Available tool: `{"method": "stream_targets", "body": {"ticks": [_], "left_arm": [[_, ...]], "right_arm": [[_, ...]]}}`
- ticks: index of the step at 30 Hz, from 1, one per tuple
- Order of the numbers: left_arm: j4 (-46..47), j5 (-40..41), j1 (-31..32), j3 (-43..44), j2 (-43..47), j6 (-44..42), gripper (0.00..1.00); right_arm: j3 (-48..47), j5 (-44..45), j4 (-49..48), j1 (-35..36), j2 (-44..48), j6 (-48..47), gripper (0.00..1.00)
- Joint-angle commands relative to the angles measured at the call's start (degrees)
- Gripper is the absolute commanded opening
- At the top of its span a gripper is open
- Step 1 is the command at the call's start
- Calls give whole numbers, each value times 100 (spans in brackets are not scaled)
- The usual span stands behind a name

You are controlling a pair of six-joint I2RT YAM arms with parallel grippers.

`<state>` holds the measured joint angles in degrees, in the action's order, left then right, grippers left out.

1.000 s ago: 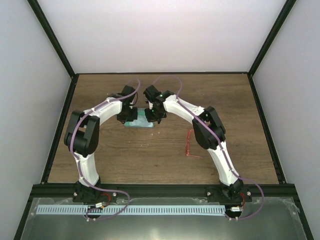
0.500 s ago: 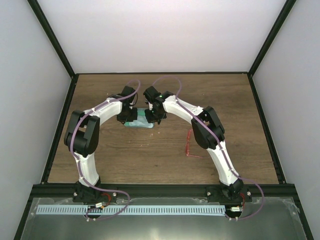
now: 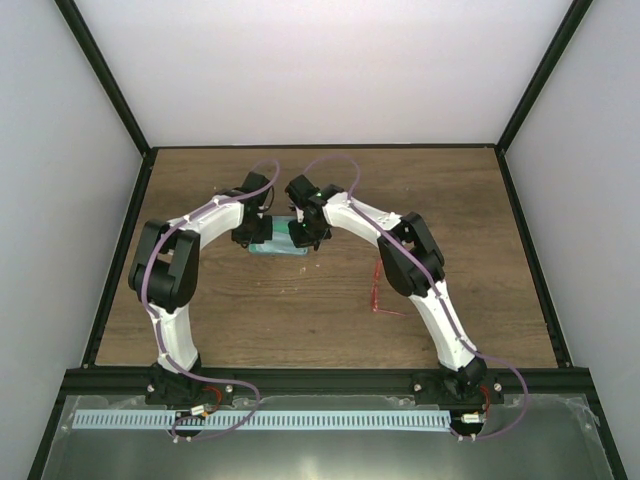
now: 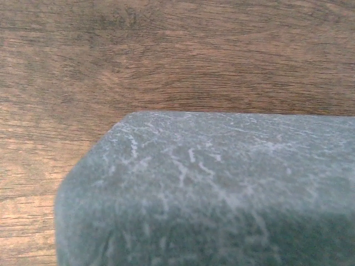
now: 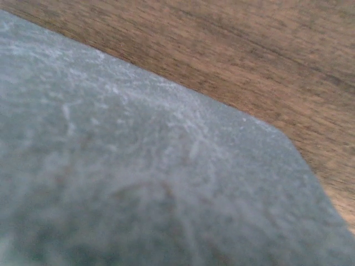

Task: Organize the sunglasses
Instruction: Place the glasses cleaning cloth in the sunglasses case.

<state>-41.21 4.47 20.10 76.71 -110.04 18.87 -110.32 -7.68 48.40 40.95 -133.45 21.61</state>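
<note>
The grey-blue case (image 3: 276,246) lies on the wooden table at mid-depth, between my two grippers. My left gripper (image 3: 250,236) is down on its left end and my right gripper (image 3: 303,236) on its right end. The case fills most of the left wrist view (image 4: 222,194) and the right wrist view (image 5: 138,166); no fingers show in either, so I cannot tell how the jaws stand. The red sunglasses (image 3: 377,291) lie on the table to the right, partly hidden behind my right arm, apart from both grippers.
Black frame rails border the table (image 3: 300,310) on the left, right and near sides. White walls stand behind and beside it. My right forearm (image 3: 405,262) hangs over the spot beside the sunglasses.
My right arm has shifted slightly left, its wrist closer over the case. The left arm, the case and the sunglasses have not visibly moved.
</note>
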Motion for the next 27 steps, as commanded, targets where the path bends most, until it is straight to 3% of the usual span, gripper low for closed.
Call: {"method": "stream_targets", "body": {"ticks": [1, 14, 20, 27], "left_arm": [[-2, 92, -50, 112, -129, -99, 4], [-42, 66, -55, 214, -270, -111, 5], [-62, 81, -50, 179, -183, -155, 26], [-180, 125, -51, 292, 31, -119, 29]], "right_arm": [[-343, 77, 66, -42, -101, -100, 5], [-461, 217, 113, -41, -161, -178, 8], [-465, 314, 60, -48, 27, -184, 16], [-440, 364, 40, -48, 257, -141, 18]]}}
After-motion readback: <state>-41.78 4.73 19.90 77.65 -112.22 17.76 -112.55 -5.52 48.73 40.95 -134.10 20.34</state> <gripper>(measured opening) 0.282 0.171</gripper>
